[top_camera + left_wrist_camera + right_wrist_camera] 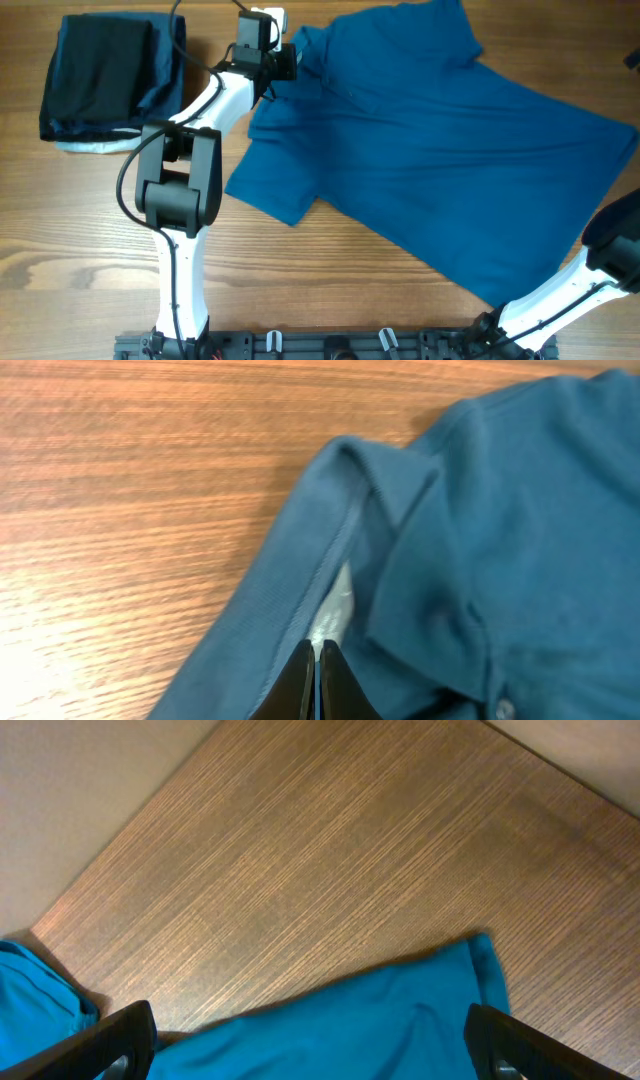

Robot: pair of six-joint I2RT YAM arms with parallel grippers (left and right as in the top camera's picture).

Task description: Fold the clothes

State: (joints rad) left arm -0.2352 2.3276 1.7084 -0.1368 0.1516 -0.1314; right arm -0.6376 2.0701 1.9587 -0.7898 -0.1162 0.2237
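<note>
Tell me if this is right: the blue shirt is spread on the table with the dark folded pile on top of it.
No. The dark pile lies on the table left of the shirt, apart from it, not on top. The overhead view shows it.

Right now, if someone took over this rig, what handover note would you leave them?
Left gripper: shut at the neck opening of the medium-blue short-sleeved polo shirt, beside its white label; whether fabric is pinched is unclear.
Right gripper: open, empty, above the shirt's edge.
Shirt lies spread open on the wooden table; folded dark garments sit apart from it.
Done: no fold yet. Left: every fold.
</note>
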